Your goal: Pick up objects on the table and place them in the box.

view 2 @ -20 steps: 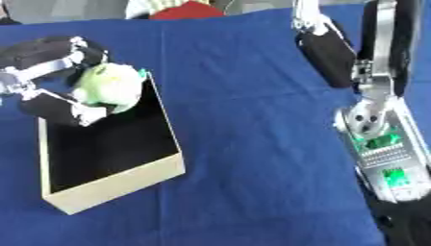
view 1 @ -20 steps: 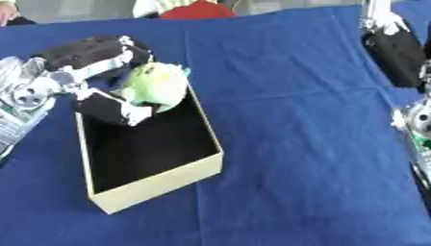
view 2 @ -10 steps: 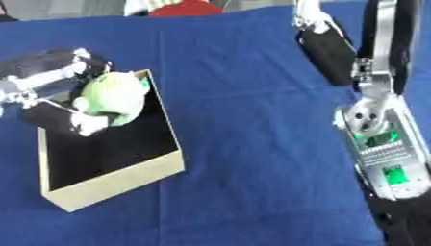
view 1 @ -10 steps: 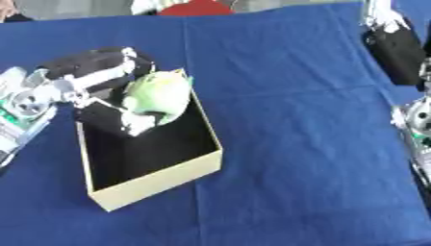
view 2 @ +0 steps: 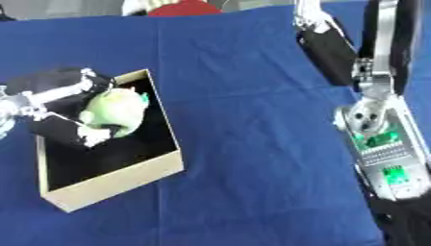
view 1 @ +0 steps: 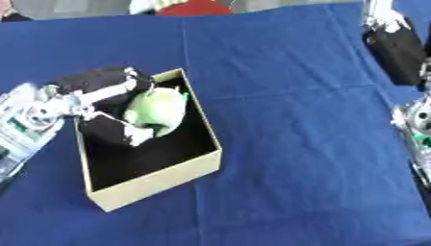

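The left robot hand (view 1: 105,103) is curling round a pale green object (view 1: 157,106), holding it inside the box (view 1: 160,178); the right robot hand is at the right edge, away from the box.

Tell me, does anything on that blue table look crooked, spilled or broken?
Nothing looks spilled or broken. The box sits askew on the blue tablecloth, its corners turned away from the table's edges. The left hand holds a pale green object over the box's open top, not yet let go.

No text, label or number is legible anywhere.
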Tool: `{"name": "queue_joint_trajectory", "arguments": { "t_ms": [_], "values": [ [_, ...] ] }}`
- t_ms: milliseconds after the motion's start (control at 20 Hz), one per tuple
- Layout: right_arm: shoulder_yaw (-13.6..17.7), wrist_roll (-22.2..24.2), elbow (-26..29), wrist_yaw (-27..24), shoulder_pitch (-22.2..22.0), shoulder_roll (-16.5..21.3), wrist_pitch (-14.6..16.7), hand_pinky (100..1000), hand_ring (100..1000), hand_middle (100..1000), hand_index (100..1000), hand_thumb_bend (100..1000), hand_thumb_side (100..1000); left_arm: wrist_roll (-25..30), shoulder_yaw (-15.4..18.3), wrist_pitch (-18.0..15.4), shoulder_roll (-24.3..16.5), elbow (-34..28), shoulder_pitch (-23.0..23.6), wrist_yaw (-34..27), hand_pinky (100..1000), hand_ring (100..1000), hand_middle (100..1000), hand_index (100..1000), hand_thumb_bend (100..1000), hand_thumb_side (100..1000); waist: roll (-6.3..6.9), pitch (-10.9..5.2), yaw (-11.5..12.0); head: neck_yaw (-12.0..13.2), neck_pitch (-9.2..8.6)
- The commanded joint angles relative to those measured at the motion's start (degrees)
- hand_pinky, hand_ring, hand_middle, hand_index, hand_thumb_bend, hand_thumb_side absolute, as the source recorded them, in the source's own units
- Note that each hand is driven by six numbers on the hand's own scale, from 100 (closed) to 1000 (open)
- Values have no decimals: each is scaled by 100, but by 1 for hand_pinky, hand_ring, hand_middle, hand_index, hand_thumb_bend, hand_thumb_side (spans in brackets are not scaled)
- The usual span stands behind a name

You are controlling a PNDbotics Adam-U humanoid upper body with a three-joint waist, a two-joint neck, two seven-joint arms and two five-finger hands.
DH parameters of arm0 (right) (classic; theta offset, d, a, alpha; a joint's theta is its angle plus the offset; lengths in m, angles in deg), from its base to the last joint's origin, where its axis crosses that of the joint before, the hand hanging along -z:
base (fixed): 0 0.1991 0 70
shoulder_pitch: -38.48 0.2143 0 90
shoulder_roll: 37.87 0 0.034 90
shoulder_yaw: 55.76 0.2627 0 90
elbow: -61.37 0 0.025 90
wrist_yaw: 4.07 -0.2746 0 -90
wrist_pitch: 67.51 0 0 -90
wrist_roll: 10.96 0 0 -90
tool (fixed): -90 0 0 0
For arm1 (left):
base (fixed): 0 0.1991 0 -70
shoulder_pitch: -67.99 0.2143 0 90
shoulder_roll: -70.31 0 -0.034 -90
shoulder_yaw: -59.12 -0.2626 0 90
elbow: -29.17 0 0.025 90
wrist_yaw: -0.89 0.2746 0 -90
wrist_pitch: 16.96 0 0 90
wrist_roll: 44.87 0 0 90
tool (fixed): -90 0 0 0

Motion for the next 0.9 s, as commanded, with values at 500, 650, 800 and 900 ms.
{"name": "queue_joint_trajectory", "arguments": {
  "t_ms": [500,650,800,900],
  "values": [
    [42,-36,84,-26,30,44,13,927,768,720,879,100,579,925,57,-521,137,-8,-117,881,548,769,800,845,582,563,13,-131,2,-4,22],
    [41,-31,84,-27,27,40,17,927,768,721,879,100,579,1192,96,-660,129,-45,-161,1058,623,829,842,871,733,561,14,-144,16,-7,33],
    [43,-26,84,-23,22,43,14,926,768,721,878,100,578,1381,191,-758,123,-80,-193,1274,659,855,858,878,832,541,10,-156,28,-16,38],
    [45,-22,84,-20,22,45,12,926,768,721,878,100,578,1437,255,-802,124,-103,-216,1374,663,856,857,878,848,540,7,-161,33,-14,45]
  ]
}}
